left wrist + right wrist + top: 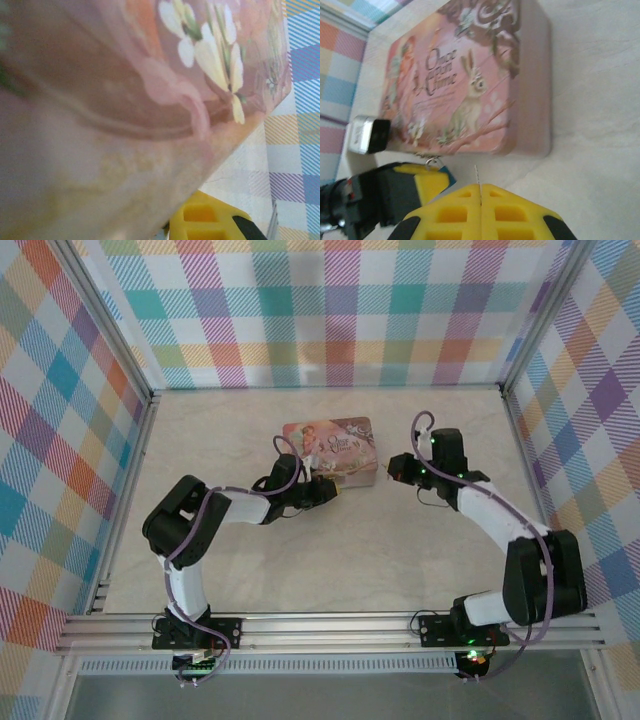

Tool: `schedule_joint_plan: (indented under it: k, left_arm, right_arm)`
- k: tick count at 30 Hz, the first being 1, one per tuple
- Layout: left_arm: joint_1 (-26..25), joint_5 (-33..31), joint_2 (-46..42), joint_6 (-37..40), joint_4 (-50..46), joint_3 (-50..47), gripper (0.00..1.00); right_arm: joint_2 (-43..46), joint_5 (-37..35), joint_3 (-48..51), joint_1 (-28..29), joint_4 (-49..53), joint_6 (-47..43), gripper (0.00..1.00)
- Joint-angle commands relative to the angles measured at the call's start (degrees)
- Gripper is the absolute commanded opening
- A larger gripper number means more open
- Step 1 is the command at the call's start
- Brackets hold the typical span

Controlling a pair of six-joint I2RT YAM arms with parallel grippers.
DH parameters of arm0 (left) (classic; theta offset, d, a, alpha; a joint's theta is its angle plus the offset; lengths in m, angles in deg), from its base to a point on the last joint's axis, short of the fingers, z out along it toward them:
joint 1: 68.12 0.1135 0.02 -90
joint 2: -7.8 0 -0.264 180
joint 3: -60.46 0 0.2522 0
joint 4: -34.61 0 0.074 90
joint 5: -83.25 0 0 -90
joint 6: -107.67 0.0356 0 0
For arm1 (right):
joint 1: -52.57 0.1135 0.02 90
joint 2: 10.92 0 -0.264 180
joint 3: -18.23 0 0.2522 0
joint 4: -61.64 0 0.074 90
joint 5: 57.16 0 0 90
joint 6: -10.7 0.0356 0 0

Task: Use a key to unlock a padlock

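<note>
The job is at the lining-up stage, with nothing unlocked yet. The padlock (434,161) hangs at the near edge of the tin (330,445), which lies flat mid-table (350,560). In the right wrist view its small metal loop and part of its blue body show, and that loop looks closed. The left gripper (325,490) is pressed against that same edge with its jaws almost together. It is probably pinching the padlock's body to steady it, though the body itself is partly hidden. The right gripper (480,187) has its jaws clamped together on the key (476,174), a thin sliver seen edge-on that pokes out past the fingertips toward the tin. The key's tip is near the padlock but apart from it, off to one side and not in line with the keyhole. Both the key and the lock therefore seem to be in hand. What is left is to bring the key across to the keyhole, push it in, turn it and free the shackle.
</note>
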State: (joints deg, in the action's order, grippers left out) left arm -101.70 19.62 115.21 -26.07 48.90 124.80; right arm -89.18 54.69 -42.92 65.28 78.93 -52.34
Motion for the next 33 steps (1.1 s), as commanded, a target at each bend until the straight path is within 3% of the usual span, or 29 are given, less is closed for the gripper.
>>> schedule_joint_plan:
  k: [1,20,27,33]
  left_arm:
    - [-0.9,5.0,-3.0,-3.5,-3.8,2.2,0.10]
    - [-1.1,4.7,-6.1,-8.7,-5.1,4.5,0.11]
    - [-1.1,4.7,-6.3,-9.7,-5.9,6.8,0.11]
    - [-1.2,4.1,-6.6,-10.5,-8.2,8.7,0.12]
  right_arm:
    - [5.0,5.9,3.4,0.0,-3.7,2.3,0.00]
    - [24.6,14.1,17.6,0.0,-13.9,15.6,0.00]
    - [26.2,14.4,23.2,0.1,-22.8,24.5,0.00]
    - [25.8,13.0,27.2,0.5,-25.7,26.6,0.00]
